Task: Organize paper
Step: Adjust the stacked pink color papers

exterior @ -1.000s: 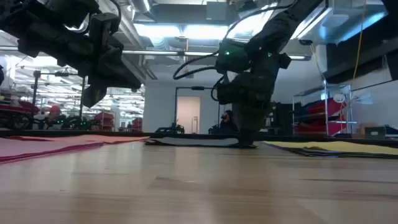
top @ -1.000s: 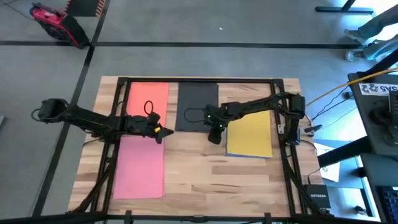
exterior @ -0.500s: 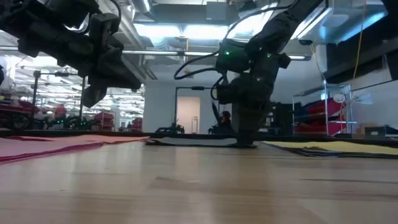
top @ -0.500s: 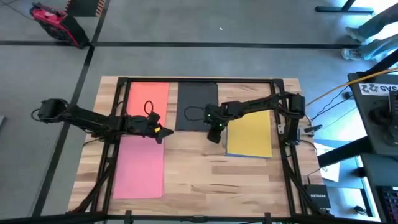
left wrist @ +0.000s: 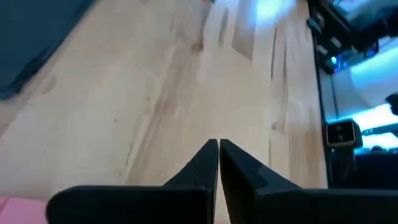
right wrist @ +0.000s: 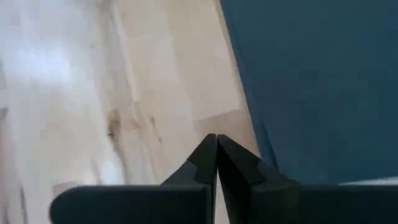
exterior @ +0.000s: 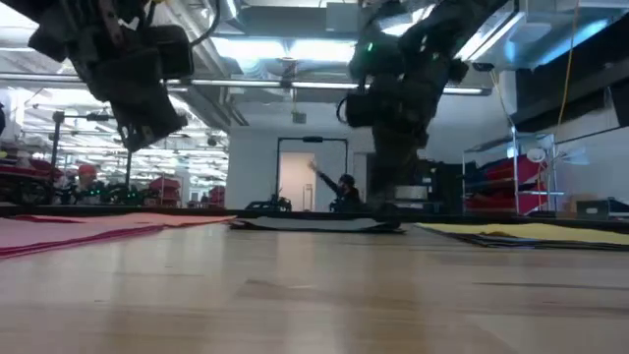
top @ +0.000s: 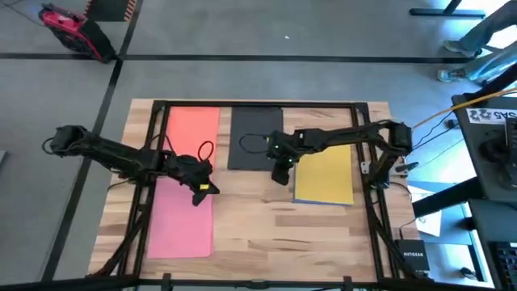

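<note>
A: Where does the paper lie?

B: Flat on the wooden worktop (top: 266, 222). An orange sheet (top: 192, 129) sits at the far left, a pink sheet (top: 182, 222) directly nearer the front edge in the same column, the two meeting end to end. A black sheet (top: 255, 136) lies beside the orange one in the middle of the far side. A yellow sheet (top: 325, 174) lies to the right, with a thin blue edge (top: 323, 202) showing under its near side.

A: So how many?

B: Five colours show: one orange, one pink, one black, one yellow, and one blue sliver beneath the yellow. No tray or bin holds any of them; they rest straight on the wood.

A: And the left end effector (top: 201, 189)?

B: It hangs over the far right part of the pink sheet, raised off it in the low view (exterior: 138, 108). In its wrist view the two dark fingers (left wrist: 205, 168) meet tip to tip with nothing between them, bare wood ahead and a strip of pink at the corner.

A: The right end effector (top: 280, 173)?

B: Between the near right corner of the black sheet and the left edge of the yellow one, lifted above the worktop in the low view (exterior: 393, 98). Its fingers (right wrist: 208, 162) are also pressed together, empty, over the boundary of wood and a dark sheet.
</note>
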Robot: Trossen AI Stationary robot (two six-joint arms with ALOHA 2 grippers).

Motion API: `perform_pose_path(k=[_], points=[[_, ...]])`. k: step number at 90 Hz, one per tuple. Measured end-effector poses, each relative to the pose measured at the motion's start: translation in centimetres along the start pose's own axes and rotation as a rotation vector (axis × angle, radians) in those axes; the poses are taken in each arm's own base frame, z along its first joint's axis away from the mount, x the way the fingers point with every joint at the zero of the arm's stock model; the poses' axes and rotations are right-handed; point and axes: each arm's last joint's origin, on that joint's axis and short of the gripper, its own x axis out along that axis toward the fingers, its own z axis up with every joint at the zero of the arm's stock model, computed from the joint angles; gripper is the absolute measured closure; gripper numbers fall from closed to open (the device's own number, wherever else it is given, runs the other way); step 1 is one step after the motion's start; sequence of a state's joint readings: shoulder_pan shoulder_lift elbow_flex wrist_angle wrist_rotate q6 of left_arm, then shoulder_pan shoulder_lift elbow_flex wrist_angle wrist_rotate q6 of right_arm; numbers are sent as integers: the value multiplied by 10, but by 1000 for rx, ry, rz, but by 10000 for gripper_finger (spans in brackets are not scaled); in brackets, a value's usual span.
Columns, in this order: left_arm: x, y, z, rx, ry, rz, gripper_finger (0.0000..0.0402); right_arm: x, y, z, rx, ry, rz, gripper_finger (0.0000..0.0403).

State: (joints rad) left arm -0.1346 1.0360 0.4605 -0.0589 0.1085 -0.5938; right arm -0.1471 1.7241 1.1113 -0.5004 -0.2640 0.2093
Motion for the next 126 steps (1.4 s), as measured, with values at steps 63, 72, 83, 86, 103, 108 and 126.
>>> perform_pose_path(k=[63,72,83,86,103,108,126], points=[[87,-53,-33,143,378,37,402,1,71,-34,4,97,-82,403],[101,-58,-41,153,437,66,402,1,72,-37,0,115,-98,403],[112,-63,-47,152,481,92,402,0,72,-39,-11,134,-106,403],[114,-64,-48,155,493,98,402,0,71,-39,-21,136,-106,403],[115,-69,-54,133,509,127,402,0,71,-40,-64,150,-110,403],[114,-70,-56,119,511,132,402,0,71,-40,-74,151,-109,403],[113,-72,-60,96,533,144,402,0,71,-40,-93,150,-113,403]])
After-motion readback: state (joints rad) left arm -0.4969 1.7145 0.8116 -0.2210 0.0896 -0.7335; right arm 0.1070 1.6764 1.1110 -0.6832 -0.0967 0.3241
